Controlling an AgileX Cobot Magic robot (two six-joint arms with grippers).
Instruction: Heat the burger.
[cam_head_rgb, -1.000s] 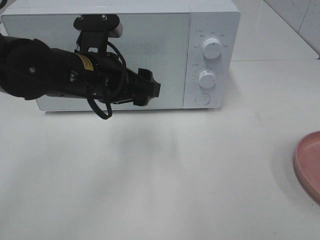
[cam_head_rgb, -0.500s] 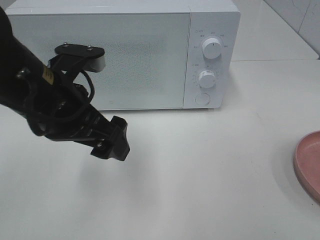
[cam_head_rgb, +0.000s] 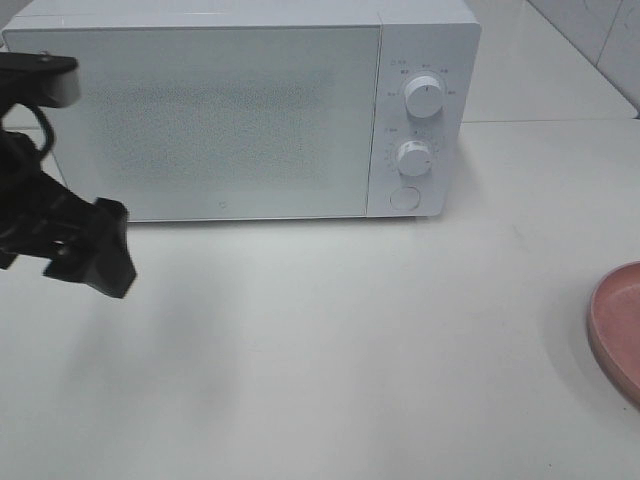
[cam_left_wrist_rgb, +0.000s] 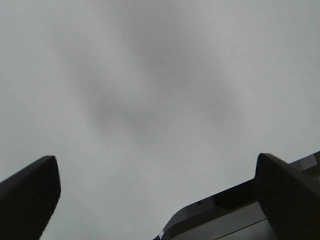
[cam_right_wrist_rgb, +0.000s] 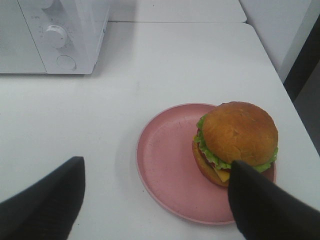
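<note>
The burger (cam_right_wrist_rgb: 237, 137), with a glossy brown bun, lettuce and cheese, sits on the far side of a round pink plate (cam_right_wrist_rgb: 165, 160) in the right wrist view. My right gripper (cam_right_wrist_rgb: 155, 210) is open and empty, hovering above the table short of the plate, with one finger (cam_right_wrist_rgb: 262, 210) in front of the burger. In the high view only the plate's rim (cam_head_rgb: 612, 330) shows at the right edge; the burger is out of view there. My left gripper (cam_head_rgb: 100, 255) is open and empty, well above the table at the far left, in front of the microwave's left corner.
A white microwave (cam_head_rgb: 240, 110) stands at the back with its door shut and two knobs (cam_head_rgb: 424, 95) and a round button on its right panel. It also shows in the right wrist view (cam_right_wrist_rgb: 55, 35). The left wrist view shows bare white table (cam_left_wrist_rgb: 160, 100).
My left arm has swung away from the microwave door, down and to the left, to the left edge of the high view. The door stays shut.
</note>
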